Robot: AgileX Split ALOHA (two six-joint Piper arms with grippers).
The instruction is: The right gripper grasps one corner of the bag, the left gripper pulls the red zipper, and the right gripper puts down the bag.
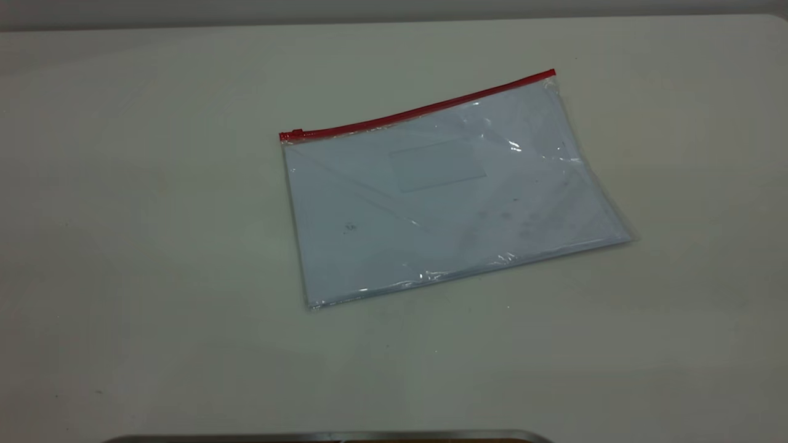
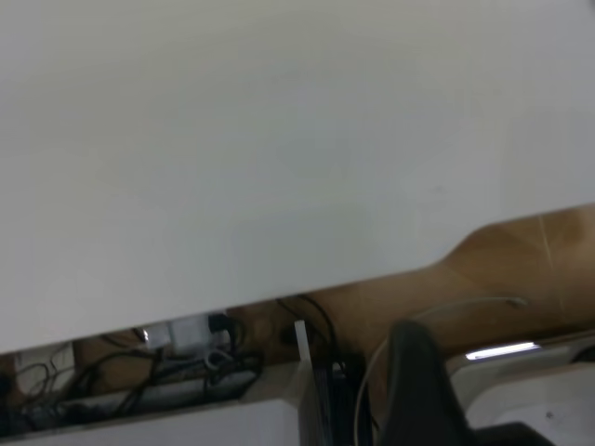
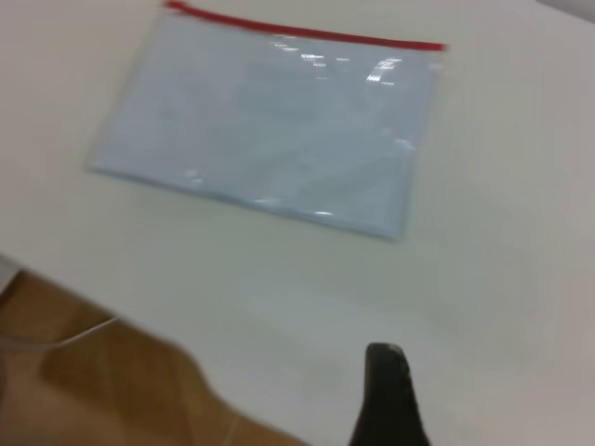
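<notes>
The bag (image 1: 443, 191) lies flat on the pale table (image 1: 154, 246), turned slightly. The red zipper (image 1: 418, 112) runs along its far long edge, with the slider tab (image 1: 297, 133) at the left end. Neither gripper shows in the exterior view. In the right wrist view the right gripper (image 3: 386, 358) is a single black tip, hovering over bare table short of the bag (image 3: 270, 130) and its zipper (image 3: 307, 32). In the left wrist view the left gripper (image 2: 414, 339) is a single dark tip beyond the table edge; the bag is out of that view.
The left wrist view shows the table edge (image 2: 279, 295), with wooden floor (image 2: 521, 251) and cables and a power strip (image 2: 186, 372) below it. A dark metal edge (image 1: 332, 437) lies at the bottom of the exterior view.
</notes>
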